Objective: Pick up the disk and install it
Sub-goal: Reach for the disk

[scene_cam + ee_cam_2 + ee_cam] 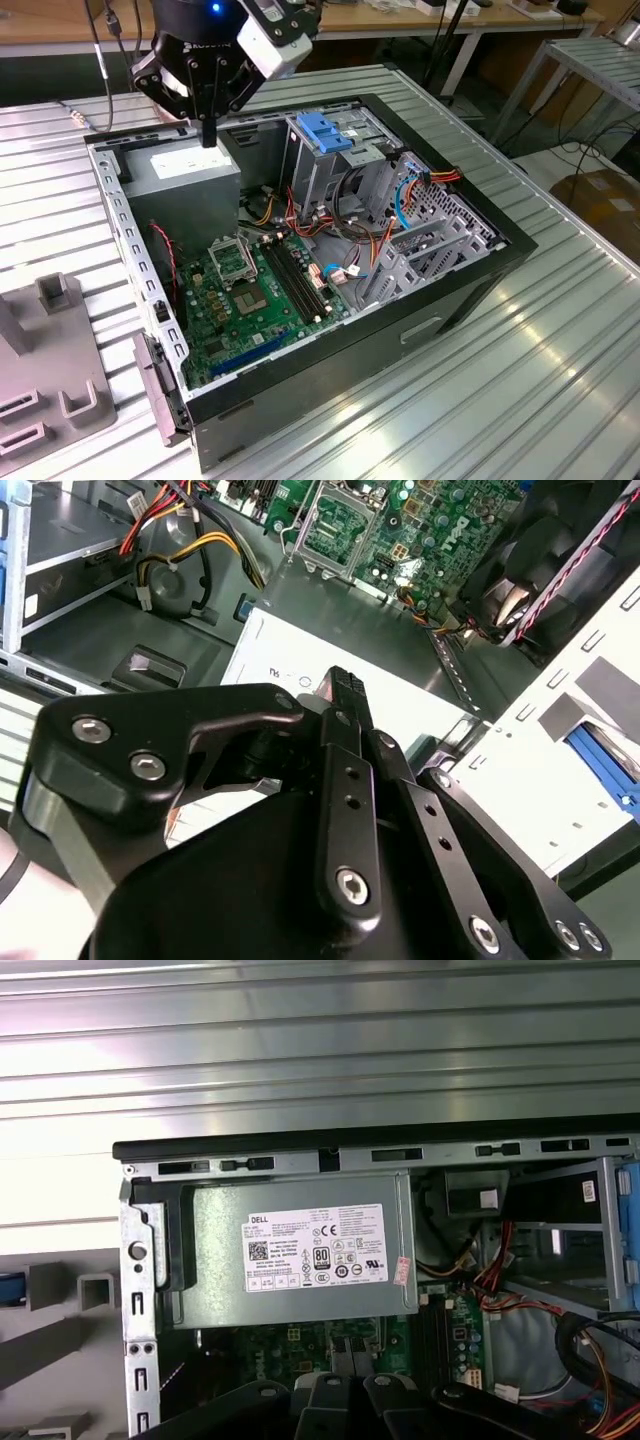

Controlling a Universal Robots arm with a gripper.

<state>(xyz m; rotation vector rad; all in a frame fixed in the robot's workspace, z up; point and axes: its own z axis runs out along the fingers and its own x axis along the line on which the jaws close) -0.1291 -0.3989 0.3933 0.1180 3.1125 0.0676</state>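
Exterior view: the pincer [208, 138] is seen closed (nothing gripped) just above the grey metal box [195, 180].

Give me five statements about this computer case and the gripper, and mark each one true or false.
1. The gripper hangs above the grey box with a white sticker. True.
2. The gripper is spread wide open. False: its fingers are shut together.
3. The computer case is closed up. False: it lies open, with the green motherboard showing.
4. A cage with a blue handle stands inside the case. True.
5. The case rests on a wooden table. False: it rests on a ribbed metal table.
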